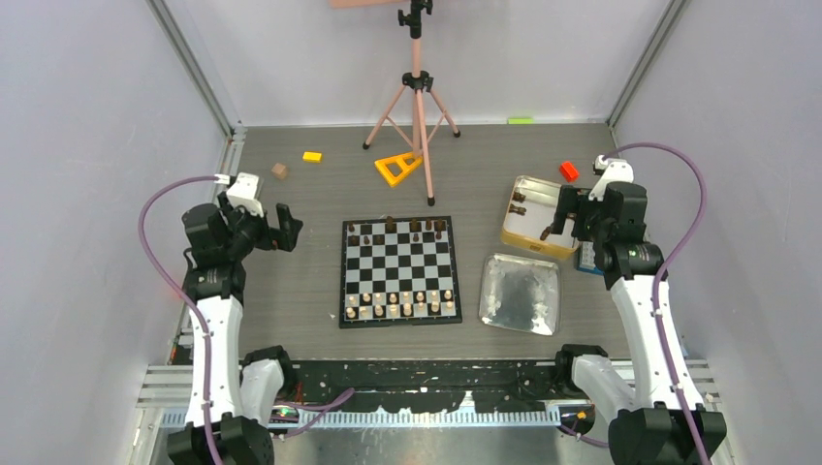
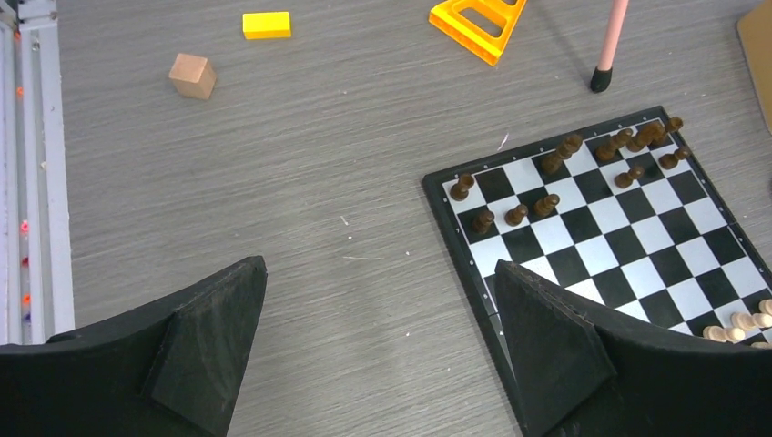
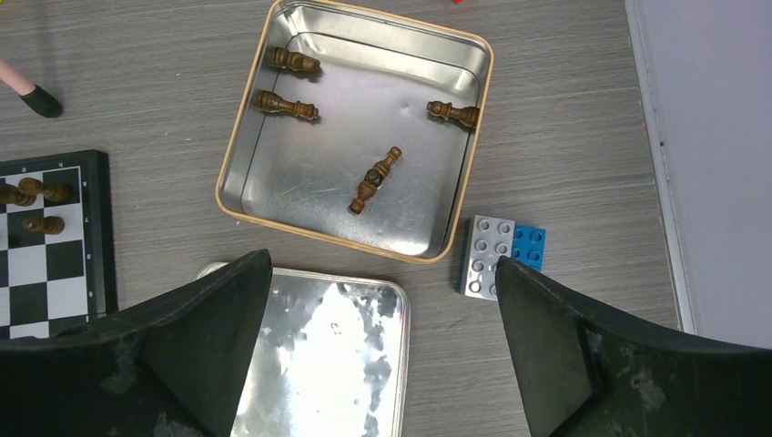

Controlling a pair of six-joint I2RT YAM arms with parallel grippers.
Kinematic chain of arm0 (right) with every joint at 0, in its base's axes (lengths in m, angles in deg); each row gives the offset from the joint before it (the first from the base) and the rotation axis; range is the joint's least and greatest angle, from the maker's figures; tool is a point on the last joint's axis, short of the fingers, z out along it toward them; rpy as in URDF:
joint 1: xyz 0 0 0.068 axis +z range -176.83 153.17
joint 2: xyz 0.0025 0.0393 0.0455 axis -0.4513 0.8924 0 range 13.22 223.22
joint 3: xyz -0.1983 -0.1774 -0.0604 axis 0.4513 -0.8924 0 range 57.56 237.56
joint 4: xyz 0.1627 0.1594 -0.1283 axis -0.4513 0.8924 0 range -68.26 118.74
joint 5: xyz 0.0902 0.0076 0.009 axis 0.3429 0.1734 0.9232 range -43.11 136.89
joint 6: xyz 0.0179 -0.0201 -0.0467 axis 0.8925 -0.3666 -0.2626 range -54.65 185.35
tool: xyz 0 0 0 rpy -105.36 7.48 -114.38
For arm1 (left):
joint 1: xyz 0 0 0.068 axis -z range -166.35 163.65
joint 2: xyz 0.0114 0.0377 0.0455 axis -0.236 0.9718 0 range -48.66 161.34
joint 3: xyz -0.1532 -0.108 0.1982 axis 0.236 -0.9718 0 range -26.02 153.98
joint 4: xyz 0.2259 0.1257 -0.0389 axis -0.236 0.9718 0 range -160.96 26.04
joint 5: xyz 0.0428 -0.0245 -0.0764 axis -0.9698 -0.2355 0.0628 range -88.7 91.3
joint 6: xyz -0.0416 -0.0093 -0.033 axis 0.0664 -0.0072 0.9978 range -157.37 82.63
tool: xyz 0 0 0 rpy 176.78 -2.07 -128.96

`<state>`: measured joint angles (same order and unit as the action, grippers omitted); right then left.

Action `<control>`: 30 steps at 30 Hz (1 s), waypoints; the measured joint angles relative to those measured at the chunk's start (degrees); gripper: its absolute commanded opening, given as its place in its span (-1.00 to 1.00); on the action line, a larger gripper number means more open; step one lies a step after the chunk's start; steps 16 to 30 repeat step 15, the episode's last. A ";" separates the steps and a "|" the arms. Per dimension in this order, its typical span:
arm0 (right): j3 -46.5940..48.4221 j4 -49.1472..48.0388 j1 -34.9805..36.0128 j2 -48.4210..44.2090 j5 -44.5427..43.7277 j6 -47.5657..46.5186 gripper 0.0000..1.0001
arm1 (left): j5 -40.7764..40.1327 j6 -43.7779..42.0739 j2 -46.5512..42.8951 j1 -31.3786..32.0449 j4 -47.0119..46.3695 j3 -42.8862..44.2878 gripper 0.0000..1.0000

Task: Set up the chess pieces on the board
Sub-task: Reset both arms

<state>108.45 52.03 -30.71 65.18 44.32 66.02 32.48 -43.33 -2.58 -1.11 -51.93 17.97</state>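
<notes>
The board [image 1: 399, 263] lies mid-table. Dark chess pieces [image 1: 391, 227] stand on its far rows and light chess pieces [image 1: 399, 303] on its near rows. Several more dark pieces [image 3: 374, 179] lie flat in the gold-rimmed tin [image 3: 244, 118]. My left gripper [image 1: 288, 229] is open and empty, held above bare table left of the board [image 2: 619, 209]. My right gripper [image 1: 556, 219] is open and empty, over the tin [image 1: 536, 242].
The silver tray [image 1: 521, 293] lies right of the board. A grey-and-blue brick [image 3: 501, 258] sits beside the tin. A pink tripod [image 1: 417, 97], an orange triangle [image 1: 397, 167], a yellow block [image 1: 312, 156], a wooden cube [image 1: 279, 170] and a red block [image 1: 569, 170] stand further back.
</notes>
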 measured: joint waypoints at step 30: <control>-1.20 -0.28 0.00 -2.58 0.42 -0.81 0.98 | -0.70 -0.72 4.59 -0.11 1.42 -0.17 0.99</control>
